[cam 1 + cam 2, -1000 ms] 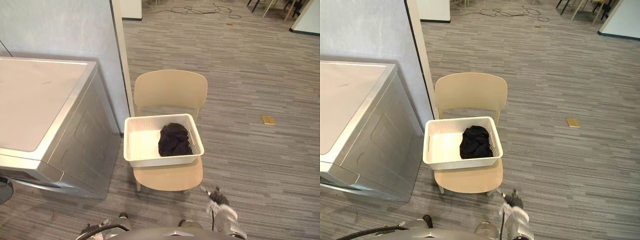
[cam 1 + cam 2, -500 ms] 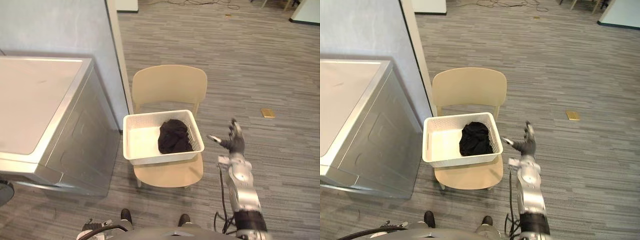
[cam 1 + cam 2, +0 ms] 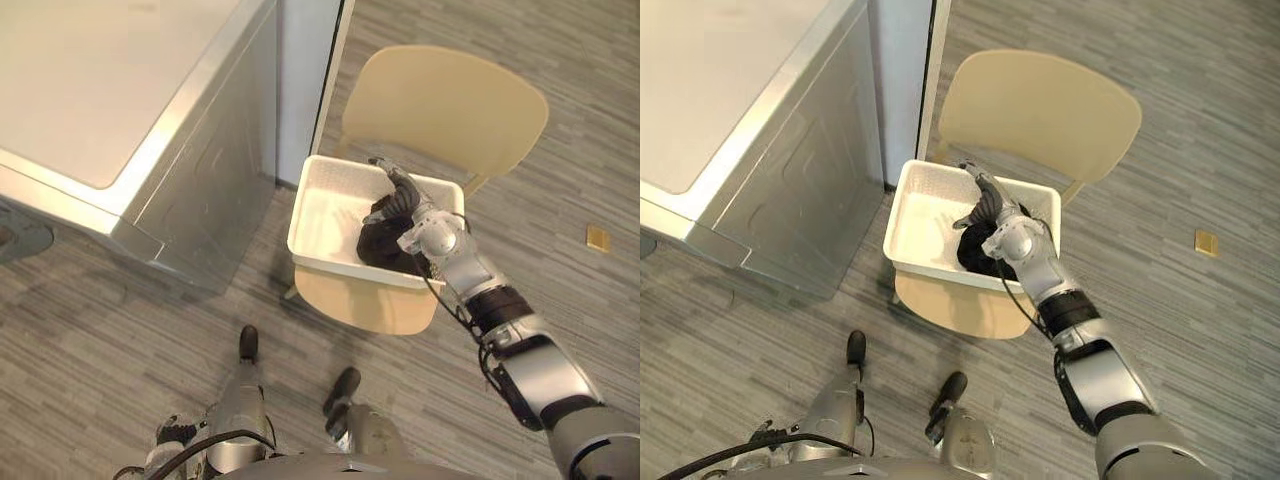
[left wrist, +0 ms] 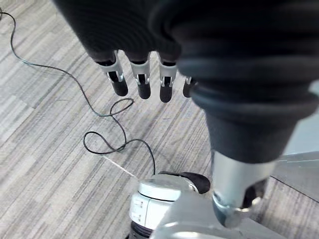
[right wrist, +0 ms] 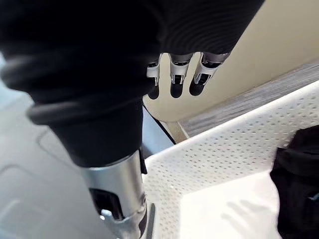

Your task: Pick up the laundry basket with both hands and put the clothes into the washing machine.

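- The right hand [image 3: 396, 192] is over the inside of the laundry basket [image 3: 325, 212]. Its fingers [image 5: 172, 85] are straight and spread and hold nothing. They point toward the basket's far rim and the chair [image 3: 445, 105] back behind it.
- Half a second ago this hand was raised beside the basket's right wall, out over the floor. Half a second before that it was low, close to the body. It has swung inward across the right rim. The whole picture has also shifted, so the head camera moved as well.
- The left hand [image 4: 142, 79] hangs low over the floor with its fingers straight and relaxed, holding nothing. It is well away from the basket.
- The basket sits on the chair seat where it sat before. The black clothes [image 3: 378, 246] are heaped in its right half, just under the right hand. From the head views I cannot tell whether the palm touches the cloth.
- The washing machine [image 3: 110, 90] stands to the robot's left of the chair with a pale wall edge between them. Its top is flat and shut from this angle.
- A small tan thing [image 3: 597, 237] lies on the floor well to the right.
- My reading is that the reach has begun but no grip exists. The right hand seems too far inside for a rim hold, and the left hand has yet to rise to the opposite wall. The lift is not ready.
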{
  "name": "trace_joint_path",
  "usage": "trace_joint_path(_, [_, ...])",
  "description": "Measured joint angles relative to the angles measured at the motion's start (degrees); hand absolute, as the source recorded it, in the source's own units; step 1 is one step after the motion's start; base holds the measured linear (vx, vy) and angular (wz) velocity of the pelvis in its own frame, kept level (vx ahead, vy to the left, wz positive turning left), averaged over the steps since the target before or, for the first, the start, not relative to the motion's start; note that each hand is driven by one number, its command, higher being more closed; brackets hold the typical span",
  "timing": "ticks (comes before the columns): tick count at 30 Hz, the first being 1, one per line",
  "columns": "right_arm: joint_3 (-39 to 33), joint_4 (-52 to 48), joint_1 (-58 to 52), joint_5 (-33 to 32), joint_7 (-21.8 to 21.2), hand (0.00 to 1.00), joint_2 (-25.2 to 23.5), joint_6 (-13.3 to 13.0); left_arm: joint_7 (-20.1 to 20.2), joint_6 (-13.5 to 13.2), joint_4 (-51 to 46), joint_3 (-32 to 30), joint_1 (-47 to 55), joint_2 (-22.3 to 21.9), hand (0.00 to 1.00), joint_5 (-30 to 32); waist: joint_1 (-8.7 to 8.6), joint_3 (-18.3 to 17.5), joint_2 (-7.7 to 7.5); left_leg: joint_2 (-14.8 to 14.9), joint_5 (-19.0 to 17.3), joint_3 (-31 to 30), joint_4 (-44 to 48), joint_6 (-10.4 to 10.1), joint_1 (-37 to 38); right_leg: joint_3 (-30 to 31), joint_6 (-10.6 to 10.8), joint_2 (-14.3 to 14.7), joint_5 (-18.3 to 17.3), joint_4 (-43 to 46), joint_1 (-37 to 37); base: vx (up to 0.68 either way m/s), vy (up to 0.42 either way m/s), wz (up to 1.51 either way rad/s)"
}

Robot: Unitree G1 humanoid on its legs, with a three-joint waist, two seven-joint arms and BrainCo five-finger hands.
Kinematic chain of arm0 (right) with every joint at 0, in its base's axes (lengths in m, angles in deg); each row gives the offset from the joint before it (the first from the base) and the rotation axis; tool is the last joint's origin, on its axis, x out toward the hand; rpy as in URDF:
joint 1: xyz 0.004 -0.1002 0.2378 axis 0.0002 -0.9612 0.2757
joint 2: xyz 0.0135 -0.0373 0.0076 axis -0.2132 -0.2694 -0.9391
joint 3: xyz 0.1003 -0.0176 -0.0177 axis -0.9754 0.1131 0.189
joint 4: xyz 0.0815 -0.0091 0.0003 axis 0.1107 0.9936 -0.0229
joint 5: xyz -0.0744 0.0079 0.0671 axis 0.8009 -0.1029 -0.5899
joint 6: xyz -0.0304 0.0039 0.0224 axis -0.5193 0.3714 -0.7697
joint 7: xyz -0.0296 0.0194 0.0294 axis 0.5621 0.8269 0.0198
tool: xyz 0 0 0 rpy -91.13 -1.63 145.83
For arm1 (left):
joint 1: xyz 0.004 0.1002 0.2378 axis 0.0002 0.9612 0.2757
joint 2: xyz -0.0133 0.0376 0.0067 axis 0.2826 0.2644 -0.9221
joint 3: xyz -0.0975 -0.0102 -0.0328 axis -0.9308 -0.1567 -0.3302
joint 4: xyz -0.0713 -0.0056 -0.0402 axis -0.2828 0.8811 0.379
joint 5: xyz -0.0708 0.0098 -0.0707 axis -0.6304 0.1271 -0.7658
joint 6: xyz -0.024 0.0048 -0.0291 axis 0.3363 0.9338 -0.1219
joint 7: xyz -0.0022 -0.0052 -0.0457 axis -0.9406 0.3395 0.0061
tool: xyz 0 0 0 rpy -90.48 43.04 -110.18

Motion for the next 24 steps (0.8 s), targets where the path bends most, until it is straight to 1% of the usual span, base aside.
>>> trace_joint_path(2, [0.16,2.39,1.62,0.86,-0.65,0.0,1.24,0.69,-0.41,-0.2,-0.1,0.03,-0.42,0.25,0.0,-0.32,0.05,1.81,0.05,0.01,0.22,-0.27,0.21,0.02,-0.37,-0.01,-0.04,-0.23,-0.29,1.04,-0.54,-0.07,0.012,0.05])
trace_joint_path(4, [0.21,5.23,3.12,2.95,-0.71,0.0,2.42,1.18,-0.91,-0.25,-0.16,0.29,-1.22,0.27,0.0,-1.37,0.02,2.19,0.31,0.01,0.75,-0.6,0.33,0.1,-1.93,-0.05,-0.17,-0.5,-0.57,2.26,-2.39,-0.09,0.006,0.05])
trace_joint_path(5, [0.21,7.05,4.63,3.84,-0.69,0.0,3.42,1.45,-1.06,-0.42,-0.64,0.98,-1.66,0.32,0.0,-2.17,0.04,3.29,0.62,0.05,1.15,-0.67,0.21,0.15,-2.22,0.0,-0.19,-0.58,-0.58,2.83,-2.98,-0.1,-0.004,0.02])
trace_joint_path(6, [0.19,7.38,5.5,5.28,-0.67,0.0,4.49,2.27,-1.17,-0.48,-1.79,1.63,-1.75,0.37,0.0,-2.25,-0.08,3.79,0.87,0.1,1.52,-0.71,0.1,0.12,-3.06,0.06,-0.48,-0.72,-0.78,3.6,-4.13,-0.09,-0.009,0.0])
trace_joint_path(8, [-0.11,7.6,6.24,6.08,-0.42,0.0,6.14,2.49,-1.24,-0.9,-2.49,3.04,-2.31,0.46,0.0,-2.35,-0.13,4.9,1.48,0.14,2.29,-0.73,-0.55,0.17,-3.38,0.22,-0.5,-0.83,-0.79,4.35,-5.1,-0.07,-0.016,-0.02])
trace_joint_path(9, [-0.18,8.44,6.84,7.44,0.08,0.0,6.74,2.58,-1.25,-1.12,-3.06,4.06,-2.46,0.49,0.0,-2.7,-0.32,5.23,1.79,0.14,2.52,-0.68,-0.55,0.2,-4.06,0.4,-0.56,-1.02,-0.83,4.93,-6.08,-0.08,-0.022,-0.03])
trace_joint_path(11, [-0.76,9.26,7.36,7.45,0.9,0.0,7.68,3.33,-1.24,-1.47,-4.17,5.42,-2.64,0.49,0.0,-3.47,-0.54,5.69,2.45,0.09,2.89,-0.61,-0.56,0.21,-5.07,0.67,-0.57,-1.23,-0.83,5.74,-7.51,-0.05,-0.022,-0.05])
trace_joint_path(13, [-1.94,9.65,7.37,7.5,1.71,0.0,7.81,3.5,-1.24,-1.78,-4.52,6.29,-2.98,0.55,0.0,-4.4,-0.81,6.14,3.08,0.11,3.15,-0.36,-0.56,0.25,-5.62,0.98,-0.67,-1.27,-0.74,5.96,-8.34,-0.03,-0.023,-0.06])
trace_joint_path(14, [-3.05,10.33,7.38,7.5,1.79,0.0,7.82,3.53,-1.22,-1.83,-4.52,7.02,-3.31,0.54,0.0,-4.49,-0.93,6.47,3.66,0.11,3.23,-0.19,-0.57,0.32,-5.76,1.16,-0.7,-1.3,-0.7,6.08,-8.62,-0.03,-0.026,-0.08])
trace_joint_path(19, [-3.52,11.6,7.44,7.51,2.39,0.0,7.81,4.62,-1.23,-2.32,-4.47,8.14,-3.76,0.56,0.0,-4.5,-1.32,7.04,4.67,0.34,3.37,1.54,-0.59,0.4,-7.23,2.99,-0.93,-1.22,-0.36,6.51,-11.62,-0.02,-0.041,-0.16])
trace_joint_path(24, [-3.53,13.93,7.43,9.23,2.98,0.0,7.81,4.73,-1.26,-2.31,-4.45,8.13,-3.96,0.58,0.0,-4.5,-1.62,7.72,5.95,0.36,3.41,1.95,-0.59,0.43,-7.8,3.34,-0.84,-1.12,0.0,6.07,-12.22,0.02,-0.04,-0.06])
